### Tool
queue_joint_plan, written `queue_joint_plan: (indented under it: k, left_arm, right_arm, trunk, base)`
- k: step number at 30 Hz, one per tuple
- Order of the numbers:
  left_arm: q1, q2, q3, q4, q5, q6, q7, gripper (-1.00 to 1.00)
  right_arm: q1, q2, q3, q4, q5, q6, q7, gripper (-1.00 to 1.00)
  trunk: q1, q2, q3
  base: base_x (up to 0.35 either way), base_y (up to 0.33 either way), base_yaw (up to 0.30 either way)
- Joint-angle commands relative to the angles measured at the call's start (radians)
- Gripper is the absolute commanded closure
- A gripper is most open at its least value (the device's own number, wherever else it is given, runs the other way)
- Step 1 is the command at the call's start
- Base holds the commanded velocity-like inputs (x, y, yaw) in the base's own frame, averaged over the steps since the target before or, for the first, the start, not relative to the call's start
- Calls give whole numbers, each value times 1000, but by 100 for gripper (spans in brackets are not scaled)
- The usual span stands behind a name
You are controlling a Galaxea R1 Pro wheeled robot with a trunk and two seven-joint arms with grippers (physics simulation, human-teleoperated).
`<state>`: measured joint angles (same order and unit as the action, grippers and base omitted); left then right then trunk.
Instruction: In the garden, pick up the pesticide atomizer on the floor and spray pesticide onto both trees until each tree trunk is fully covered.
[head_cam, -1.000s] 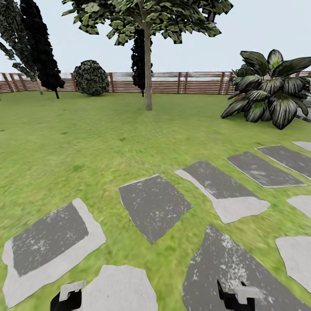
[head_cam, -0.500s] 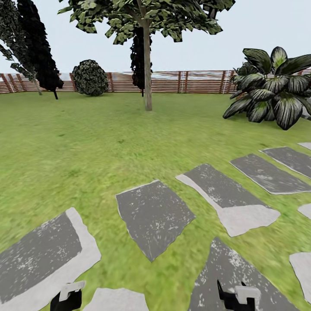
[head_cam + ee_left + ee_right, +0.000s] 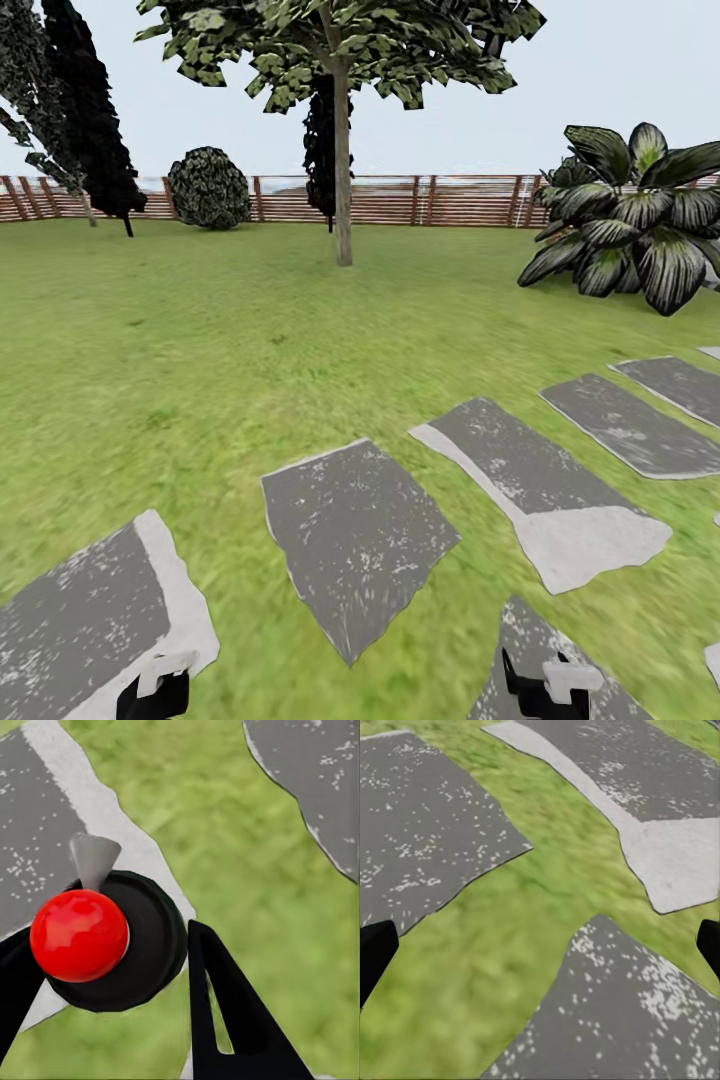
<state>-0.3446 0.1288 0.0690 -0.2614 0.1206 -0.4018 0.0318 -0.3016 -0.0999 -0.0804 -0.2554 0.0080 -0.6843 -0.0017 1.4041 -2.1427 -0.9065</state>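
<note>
While the robot is in transit, the step calls for steering toward the tree trunk (image 3: 343, 170) at upper centre of the head view and keeping the bottle upright. The lawn (image 3: 200, 340) fills mid-frame, the slatted fence (image 3: 400, 198) spans the horizon, and grey stepping stones (image 3: 355, 540) cross the lower frame. The left gripper (image 3: 105, 967) is clamped on the pesticide atomizer (image 3: 79, 935); the right gripper (image 3: 540, 941) has its fingers spread wide with nothing between them.
</note>
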Motion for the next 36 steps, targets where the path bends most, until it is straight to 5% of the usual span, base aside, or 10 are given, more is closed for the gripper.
queue_joint_plan:
  k: [1,36]
  left_arm:
    - [-1,0,-2,1,8,-3,-1,100]
    - [-1,0,-2,1,7,-3,-1,100]
  right_arm:
    - [-1,0,-3,1,1,-3,0,-100]
    - [-1,0,-4,1,1,-3,0,-100]
  trunk:
    - [0,0,-1]
    - [0,0,-1]
  base:
    - [337,0,0]
    - [337,0,0]
